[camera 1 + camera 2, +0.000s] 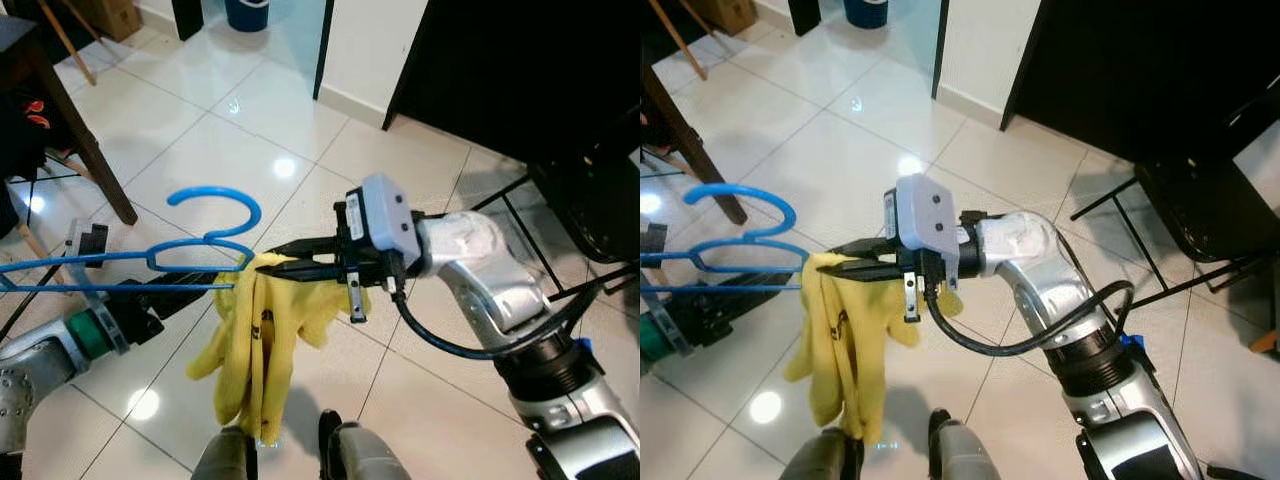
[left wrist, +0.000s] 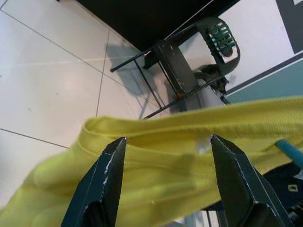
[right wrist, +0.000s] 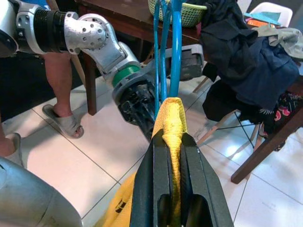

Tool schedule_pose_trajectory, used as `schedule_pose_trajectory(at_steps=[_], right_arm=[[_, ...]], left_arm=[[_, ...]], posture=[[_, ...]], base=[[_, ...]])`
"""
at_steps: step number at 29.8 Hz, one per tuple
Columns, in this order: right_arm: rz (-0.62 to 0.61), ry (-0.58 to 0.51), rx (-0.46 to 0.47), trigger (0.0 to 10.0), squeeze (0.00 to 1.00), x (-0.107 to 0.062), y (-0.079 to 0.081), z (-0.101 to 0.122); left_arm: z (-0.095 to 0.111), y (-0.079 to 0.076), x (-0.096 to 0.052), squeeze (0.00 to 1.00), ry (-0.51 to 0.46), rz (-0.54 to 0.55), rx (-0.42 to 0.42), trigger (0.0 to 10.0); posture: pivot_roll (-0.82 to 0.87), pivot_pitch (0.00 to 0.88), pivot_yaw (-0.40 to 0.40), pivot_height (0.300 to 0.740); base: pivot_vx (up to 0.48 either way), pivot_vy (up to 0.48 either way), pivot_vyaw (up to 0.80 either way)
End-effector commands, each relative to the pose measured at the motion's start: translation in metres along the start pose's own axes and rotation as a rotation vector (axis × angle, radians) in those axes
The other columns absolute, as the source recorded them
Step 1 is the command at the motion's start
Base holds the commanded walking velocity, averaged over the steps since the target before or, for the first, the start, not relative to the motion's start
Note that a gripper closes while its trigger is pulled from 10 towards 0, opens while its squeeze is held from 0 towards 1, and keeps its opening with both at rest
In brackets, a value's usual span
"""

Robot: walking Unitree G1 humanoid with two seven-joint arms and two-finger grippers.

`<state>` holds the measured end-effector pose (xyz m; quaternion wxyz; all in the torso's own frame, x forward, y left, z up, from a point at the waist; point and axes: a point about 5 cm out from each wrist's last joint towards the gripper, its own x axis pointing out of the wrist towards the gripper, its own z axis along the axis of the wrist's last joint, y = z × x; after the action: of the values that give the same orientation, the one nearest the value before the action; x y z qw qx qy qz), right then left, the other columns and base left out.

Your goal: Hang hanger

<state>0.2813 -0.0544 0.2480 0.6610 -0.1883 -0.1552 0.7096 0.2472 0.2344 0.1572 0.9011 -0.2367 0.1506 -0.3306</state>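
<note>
Black fingers of my right gripper (image 1: pixel 285 258) are pinched tight on a fold of the yellow shirt (image 1: pixel 250 345); in the right wrist view I see the cloth squeezed between the two pads (image 3: pixel 154 175), bunched up at the tips. My left gripper (image 2: pixel 165 156) sits just beside it on the other side of the cloth, its fingers (image 2: pixel 102 184) spread apart, with the yellow fabric stretched across the gap in front of them; I cannot tell from here whether they touch it. The blue hanger (image 1: pixel 150 255) lies roughly level along the left arm (image 1: pixel 60 345), its hook (image 1: pixel 215 205) curling upward, and the end of its frame meets the shirt right at the pinch point. From there the shirt hangs down in loose folds above the white tiled floor (image 1: pixel 230 130). Farther out I see a wooden table leg (image 1: pixel 90 150) on the left and a black folding chair (image 1: pixel 1180 220) on the right. In the right wrist view a person's leg and sandalled foot (image 3: pixel 61 120) stand beside the table, and dark clothes (image 3: pixel 251 61) are heaped on it.
</note>
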Motion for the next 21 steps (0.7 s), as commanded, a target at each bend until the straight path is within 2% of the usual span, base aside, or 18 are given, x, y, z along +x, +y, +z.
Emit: schedule_pose_trajectory(at_steps=[1,7,12,15,16,18,21], right_arm=[[0.009,-0.01,-0.021,0.0,0.0,0.003,0.001,0.002],[0.032,-0.052,-0.047,0.0,0.0,0.007,-0.002,0.015],[0.037,-0.084,-0.08,0.0,0.0,0.008,-0.005,0.028],[0.042,-0.116,-0.117,0.0,0.0,0.008,-0.005,0.041],[0.042,-0.116,-0.117,0.0,0.0,0.008,-0.005,0.041],[0.054,-0.133,-0.137,0.0,0.0,0.008,-0.004,0.048],[0.061,-0.128,-0.142,0.0,0.0,0.007,-0.003,0.049]], left_arm=[[-0.008,-0.001,0.0,0.0,0.024,-0.007,-0.021,10.0],[-0.014,0.007,0.007,0.0,0.036,0.021,-0.022,10.0],[-0.015,0.011,0.012,0.0,0.007,0.039,-0.059,10.0],[-0.011,0.013,0.02,0.0,-0.081,0.055,-0.137,10.0],[-0.011,0.013,0.02,0.0,-0.081,0.055,-0.137,10.0],[-0.007,0.012,0.026,0.0,-0.157,0.054,-0.193,10.0],[-0.004,0.008,0.029,0.0,-0.194,0.033,-0.212,10.0]], posture=[[0.03,0.18,-0.025,0.74],[0.02,0.176,-0.024,0.74],[0.02,0.174,-0.017,0.74],[0.02,0.173,-0.014,0.74],[0.02,0.173,-0.014,0.74],[0.01,0.171,-0.016,0.74],[0.01,0.169,-0.016,0.74]], base=[[0.0,0.0,0.0],[0.0,0.0,0.0],[0.0,0.0,0.0],[0.0,0.0,0.0],[0.0,0.0,0.0],[0.0,0.0,0.0],[0.0,0.0,0.0]])
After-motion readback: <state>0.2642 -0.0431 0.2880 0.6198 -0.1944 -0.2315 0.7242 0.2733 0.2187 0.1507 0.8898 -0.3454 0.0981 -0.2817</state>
